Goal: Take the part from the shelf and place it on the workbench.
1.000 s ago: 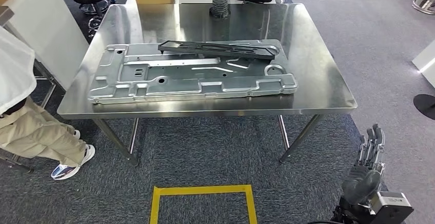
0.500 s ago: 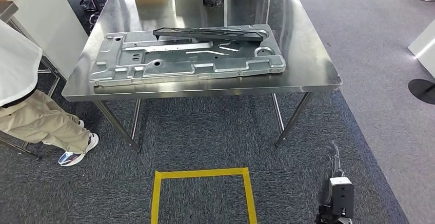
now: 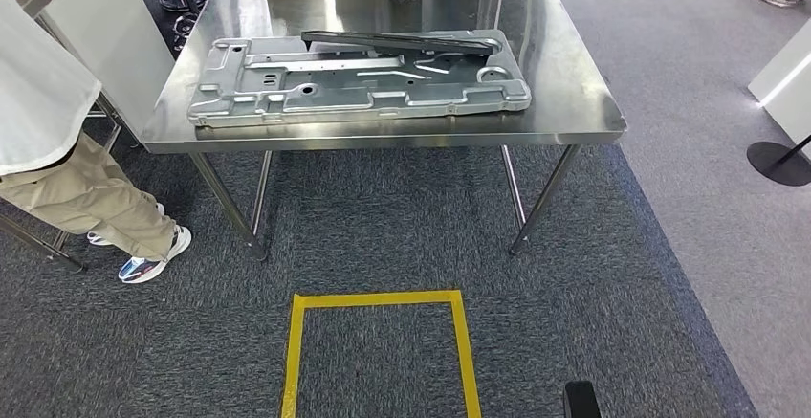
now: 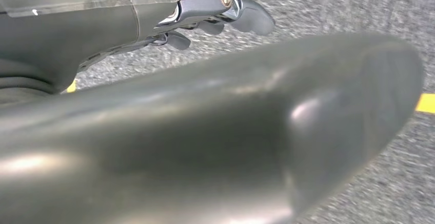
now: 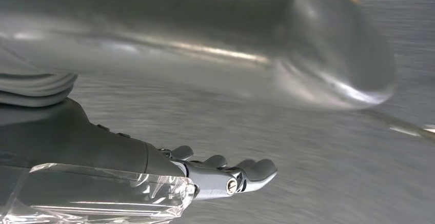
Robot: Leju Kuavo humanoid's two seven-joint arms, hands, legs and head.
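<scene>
Part on workbench; robot hands empty, fingers apart.

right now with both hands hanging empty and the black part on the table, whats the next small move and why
Probably turn away toward the shelf. The black part already lies on the stamped metal panel on the steel workbench, and the left hand and right hand both hang open over the carpet holding nothing, so nothing is left to set down here.

Ahead of you the workbench carries a wide metal plate; the part lies across the plate's far edge. A person stands at its left; a taped floor square lies before it.
</scene>
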